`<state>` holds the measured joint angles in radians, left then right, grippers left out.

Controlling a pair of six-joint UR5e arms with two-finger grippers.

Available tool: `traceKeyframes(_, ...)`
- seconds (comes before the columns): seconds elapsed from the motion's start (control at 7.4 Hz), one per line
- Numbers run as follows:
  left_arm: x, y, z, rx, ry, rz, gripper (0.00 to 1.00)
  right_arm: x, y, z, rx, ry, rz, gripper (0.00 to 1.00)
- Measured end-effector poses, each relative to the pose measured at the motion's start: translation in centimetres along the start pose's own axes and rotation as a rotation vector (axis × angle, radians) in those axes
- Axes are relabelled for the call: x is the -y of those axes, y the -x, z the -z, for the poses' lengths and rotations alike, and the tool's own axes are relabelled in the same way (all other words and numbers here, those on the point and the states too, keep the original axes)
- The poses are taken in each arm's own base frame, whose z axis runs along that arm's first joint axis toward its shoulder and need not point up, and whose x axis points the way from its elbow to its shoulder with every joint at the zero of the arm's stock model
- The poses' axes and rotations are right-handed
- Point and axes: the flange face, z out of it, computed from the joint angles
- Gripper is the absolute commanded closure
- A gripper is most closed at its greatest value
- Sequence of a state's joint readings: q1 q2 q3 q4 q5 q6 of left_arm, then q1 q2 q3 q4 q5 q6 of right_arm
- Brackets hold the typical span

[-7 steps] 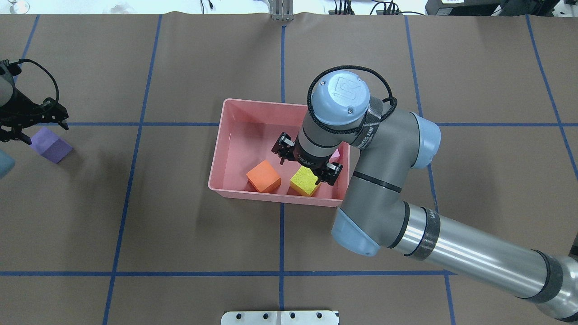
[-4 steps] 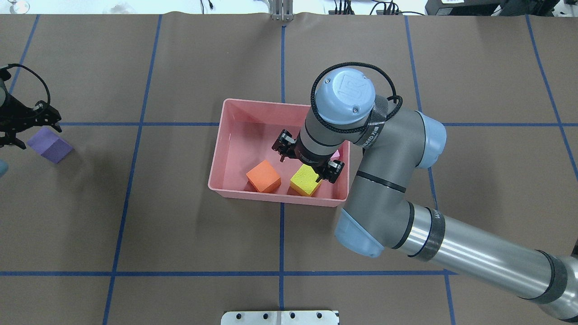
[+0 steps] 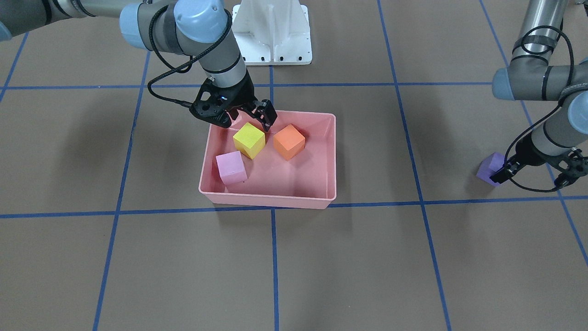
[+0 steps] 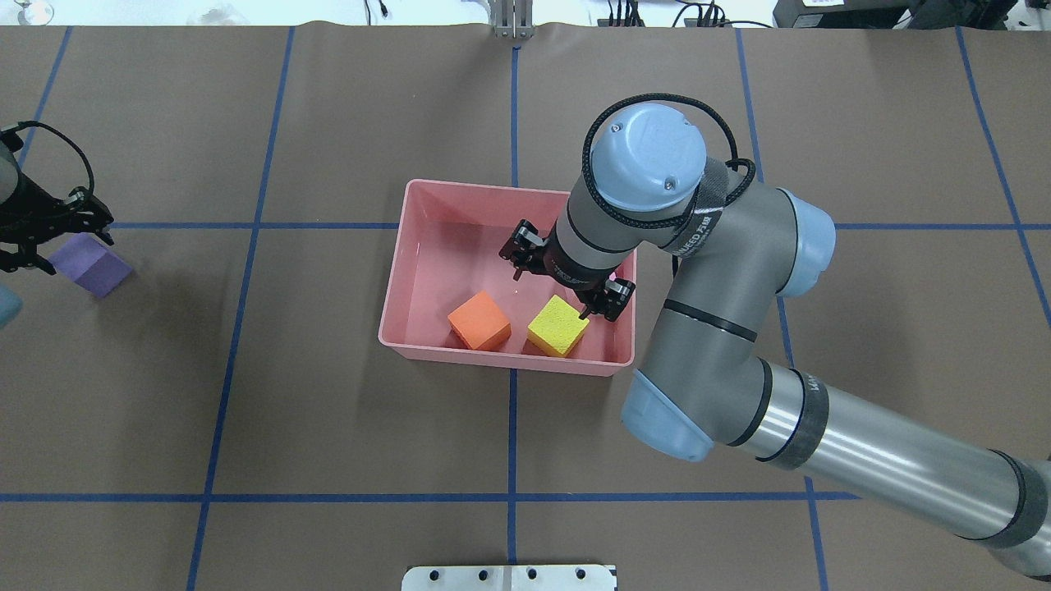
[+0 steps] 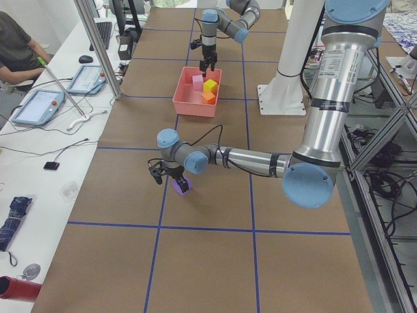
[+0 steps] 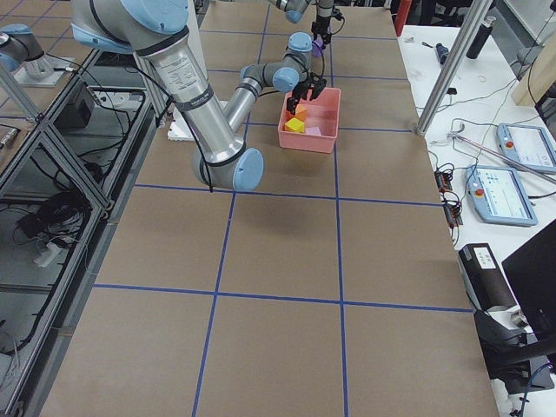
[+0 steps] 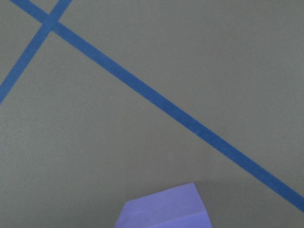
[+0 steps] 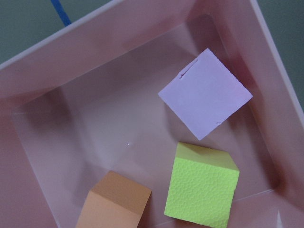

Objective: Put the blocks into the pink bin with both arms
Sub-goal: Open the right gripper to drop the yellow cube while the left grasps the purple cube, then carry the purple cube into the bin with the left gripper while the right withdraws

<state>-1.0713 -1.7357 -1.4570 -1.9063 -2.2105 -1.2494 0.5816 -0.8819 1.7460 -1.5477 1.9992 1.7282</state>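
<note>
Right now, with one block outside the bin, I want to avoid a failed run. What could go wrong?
1. The purple block sits by one finger of the open left gripper, not centred between the two; closing may shove it aside.
2. The open right gripper hangs over the pink bin, close to the yellow block; a delivery there could hit it.

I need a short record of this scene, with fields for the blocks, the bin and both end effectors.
In pink bin: pink block, yellow block, orange block
Outside bin: purple block, on table, robot's left side
Right end effector: open, empty, over bin near yellow block
Left end effector: open, just above purple block, not gripping
</note>
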Motion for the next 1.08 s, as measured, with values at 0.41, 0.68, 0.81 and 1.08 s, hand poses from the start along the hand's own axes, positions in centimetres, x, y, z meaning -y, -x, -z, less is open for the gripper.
traceKeyframes(0.41, -1.2, -3.0, 2.5, -0.048, 0.010, 0.039, 1.00, 5.1, -4.5, 3.6, 0.012, -0.011, 0.008, 0.00)
traceKeyframes(0.68, -4.5, -11.0, 9.5, -0.122, 0.044, 0.123, 1.00, 11.2, -10.1, 6.2, -0.006, -0.004, 0.037, 0.00)
traceKeyframes(0.81, -6.9, -15.9, 13.8, -0.145, 0.054, 0.167, 1.00, 14.2, -13.4, 7.1, -0.023, 0.005, 0.059, 0.00)
traceKeyframes(1.08, -15.8, -26.5, 20.3, -0.158, 0.103, 0.214, 1.00, 18.5, -19.7, 7.6, -0.067, 0.007, 0.110, 0.00)
